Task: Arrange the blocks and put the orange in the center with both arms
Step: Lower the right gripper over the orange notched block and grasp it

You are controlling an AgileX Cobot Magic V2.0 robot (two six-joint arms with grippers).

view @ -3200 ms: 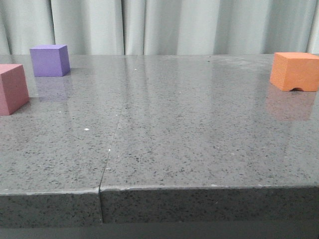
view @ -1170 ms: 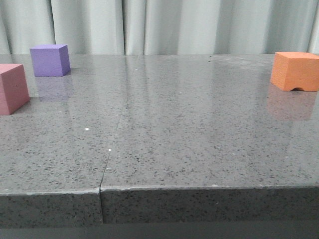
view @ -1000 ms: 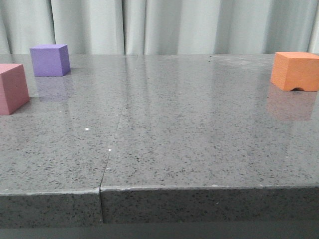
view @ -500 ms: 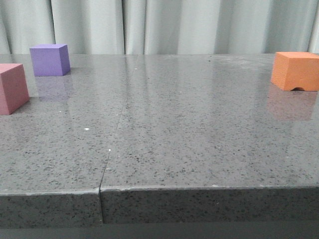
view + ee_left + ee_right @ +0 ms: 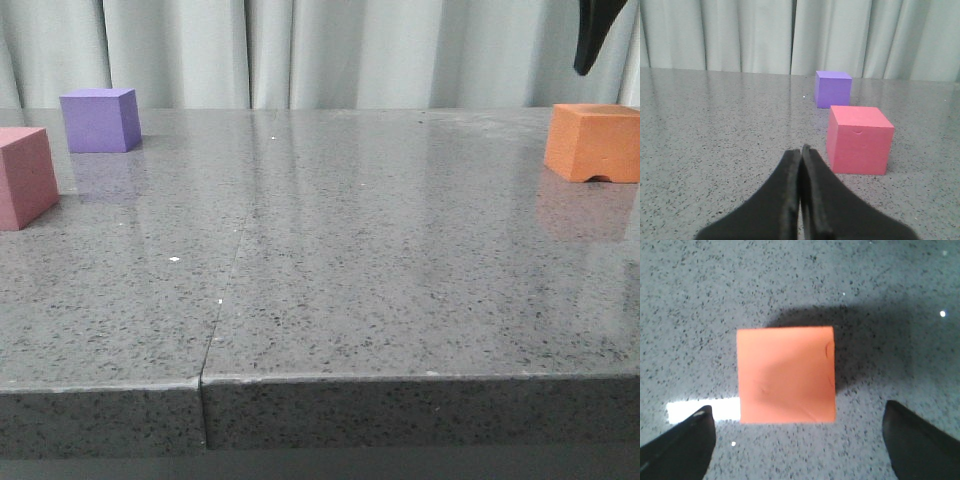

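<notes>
Orange cube [image 5: 785, 374] (unlabelled) between spread jaws

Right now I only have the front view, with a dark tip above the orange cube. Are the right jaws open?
Observer: Yes, the right gripper is open, its jaws standing wide on either side of the orange cube, not touching it.
Operator: And the left gripper?
Observer: The left gripper is shut, holding nothing.
Operator: What's ahead of it?
Observer: The pink-red cube, with the purple cube farther on, apart.
</notes>
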